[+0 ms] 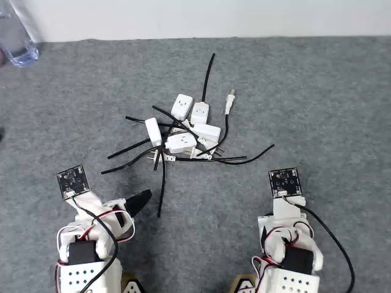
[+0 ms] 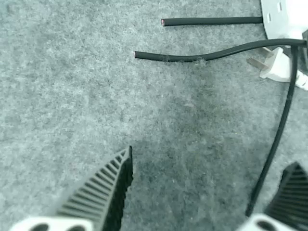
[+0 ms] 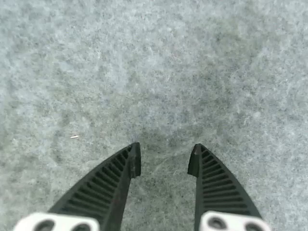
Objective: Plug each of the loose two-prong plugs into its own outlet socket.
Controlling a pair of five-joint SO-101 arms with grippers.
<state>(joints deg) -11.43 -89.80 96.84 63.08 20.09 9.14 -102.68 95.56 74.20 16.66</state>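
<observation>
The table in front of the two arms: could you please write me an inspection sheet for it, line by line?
Surface: grey felt-like mat, flat, no spill seen.
Job's things: white outlet blocks heaped mid-table; one white plug lies just apart from the heap, others are tangled in it.
Clutter: clear container at a far corner.
Grippers: left gripper open, empty; right gripper open, empty, over bare mat.
Cables: short black cables stick out of the heap in all directions; one end lies by the left gripper.
Surroundings: white wall along the far edge.
</observation>
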